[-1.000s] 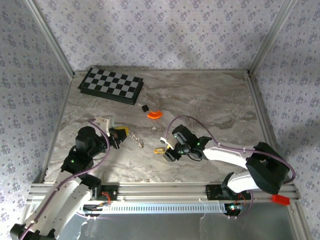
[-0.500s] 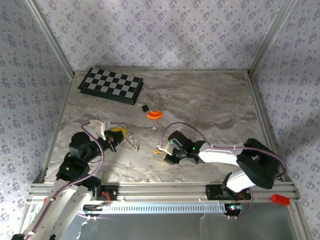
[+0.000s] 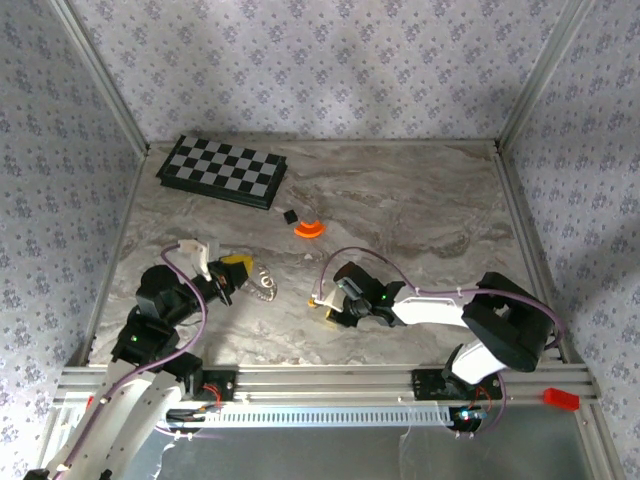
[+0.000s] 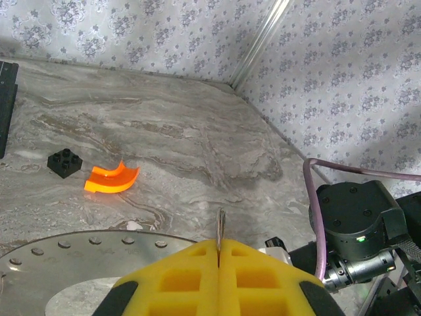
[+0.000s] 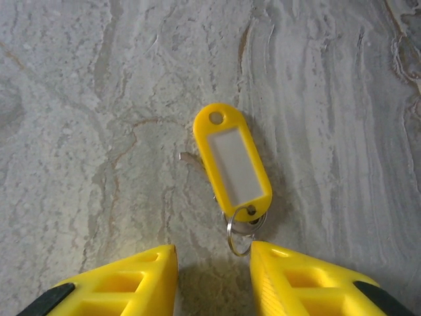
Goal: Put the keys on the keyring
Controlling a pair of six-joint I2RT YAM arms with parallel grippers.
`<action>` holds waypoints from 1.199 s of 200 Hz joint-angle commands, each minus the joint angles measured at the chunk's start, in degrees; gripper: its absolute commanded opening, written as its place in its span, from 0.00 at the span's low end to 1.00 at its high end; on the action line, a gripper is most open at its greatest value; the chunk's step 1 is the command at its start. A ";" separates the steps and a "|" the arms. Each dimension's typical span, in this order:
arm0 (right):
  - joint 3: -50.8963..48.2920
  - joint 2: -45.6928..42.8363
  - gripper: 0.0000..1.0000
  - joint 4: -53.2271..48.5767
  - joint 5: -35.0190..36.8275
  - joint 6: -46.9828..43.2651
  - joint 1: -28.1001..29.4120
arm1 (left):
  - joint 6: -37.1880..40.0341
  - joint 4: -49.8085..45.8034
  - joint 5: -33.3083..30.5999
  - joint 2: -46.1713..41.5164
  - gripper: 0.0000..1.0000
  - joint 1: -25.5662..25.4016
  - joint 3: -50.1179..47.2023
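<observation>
The keys (image 5: 231, 161) are a yellow tag with a white label, lying flat on the marble with a small split ring (image 5: 242, 234) at its near end. My right gripper (image 5: 214, 263) is open just behind it, and the small ring lies between the fingertips, touching the right finger (image 5: 289, 270). From above, the right gripper (image 3: 324, 305) sits low over the keys (image 3: 316, 299). My left gripper (image 3: 235, 270) is shut on the silvery keyring (image 3: 262, 283), whose thin edge (image 4: 220, 236) sticks up between the yellow pads.
An orange curved piece (image 3: 309, 229) and a small black cube (image 3: 290, 215) lie mid-table, and both also lie ahead of the left wrist (image 4: 110, 179). A checkered board (image 3: 222, 170) rests at the back left. Patterned walls close in three sides.
My right gripper has come down over the keys and its jaws have narrowed. The left arm has drawn back a little with the keyring still held.
</observation>
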 commanded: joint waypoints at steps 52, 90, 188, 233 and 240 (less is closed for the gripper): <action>0.67 1.32 0.31 4.26 1.85 -2.02 -0.60 | -0.65 4.06 1.61 -0.50 0.00 -0.07 0.27; 0.66 1.39 0.28 4.98 1.82 -2.15 -0.99 | -0.74 4.22 1.71 -0.30 0.00 -0.07 0.25; 1.53 2.38 0.22 2.63 -0.97 -3.51 -1.83 | -0.56 4.07 1.49 -0.28 0.00 -0.07 0.22; 2.11 2.92 0.11 2.16 -1.43 -3.68 -1.84 | -0.52 3.97 1.36 -0.33 0.00 -0.07 0.26; 2.24 2.92 0.09 2.10 -1.34 -3.71 -1.85 | -0.50 3.98 1.36 -0.28 0.00 -0.03 0.27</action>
